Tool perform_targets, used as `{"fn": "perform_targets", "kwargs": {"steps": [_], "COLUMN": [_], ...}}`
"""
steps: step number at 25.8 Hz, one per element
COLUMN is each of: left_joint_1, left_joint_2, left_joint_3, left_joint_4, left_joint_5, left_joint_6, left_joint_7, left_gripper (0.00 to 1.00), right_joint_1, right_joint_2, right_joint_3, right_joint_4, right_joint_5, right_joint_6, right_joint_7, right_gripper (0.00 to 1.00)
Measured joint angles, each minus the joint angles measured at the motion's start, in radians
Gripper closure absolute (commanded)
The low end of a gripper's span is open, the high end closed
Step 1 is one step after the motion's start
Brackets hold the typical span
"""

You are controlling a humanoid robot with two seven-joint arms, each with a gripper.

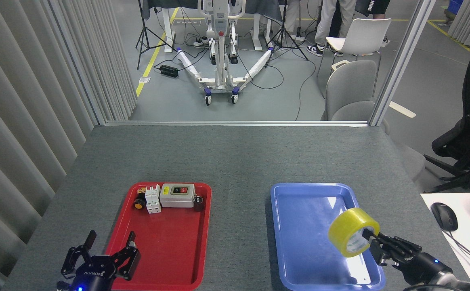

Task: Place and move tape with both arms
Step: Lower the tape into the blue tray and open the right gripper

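The yellow tape point(352, 231) hangs tilted over the right side of the blue tray point(299, 194), its white core facing me. My right gripper point(374, 240) comes in from the lower right and is shut on the tape, one finger through the core. My left gripper point(108, 250) sits low at the bottom left, by the near left corner of the red tray point(186, 266). Its fingers are spread open and hold nothing.
The red tray carries a grey switch box point(177, 195), a white breaker point(153, 199) and small parts along its far edge. A computer mouse point(444, 216) lies on a white desk at the right. Beyond the table stand chairs point(350, 91) and a wheeled frame.
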Motion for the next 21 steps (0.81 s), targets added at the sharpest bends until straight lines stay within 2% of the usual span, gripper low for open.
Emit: {"fn": "perform_targets", "kwargs": {"steps": [6, 11, 16, 21], "left_joint_1": [0.043, 0.071, 0.076, 0.073], "left_joint_2": [0.01, 0.01, 0.004, -0.001], "left_joint_3": [-0.002, -0.006, -0.009, -0.011], "left_joint_4": [0.0, 0.001, 0.017, 0.04], "left_joint_5": [-0.042, -0.056, -0.05, -0.045], "left_joint_6": [0.023, 0.026, 0.018, 0.017], "left_joint_7": [0.022, 0.022, 0.032, 0.034], "left_gripper": [0.01, 0.01, 0.01, 0.01], "right_joint_1": [-0.131, -0.276, -0.403, -0.486], "right_joint_2": [-0.041, -0.071, -0.068, -0.036], "right_joint_3": [0.128, 0.263, 0.385, 0.457], "right_joint_4": [0.087, 0.2, 0.295, 0.374], "right_joint_5": [-0.009, -0.04, -0.065, -0.083], "right_joint_6": [0.196, 0.274, 0.361, 0.423], "right_joint_7": [0.153, 0.244, 0.361, 0.448], "right_gripper": [0.71, 0.71, 0.72, 0.72]}}
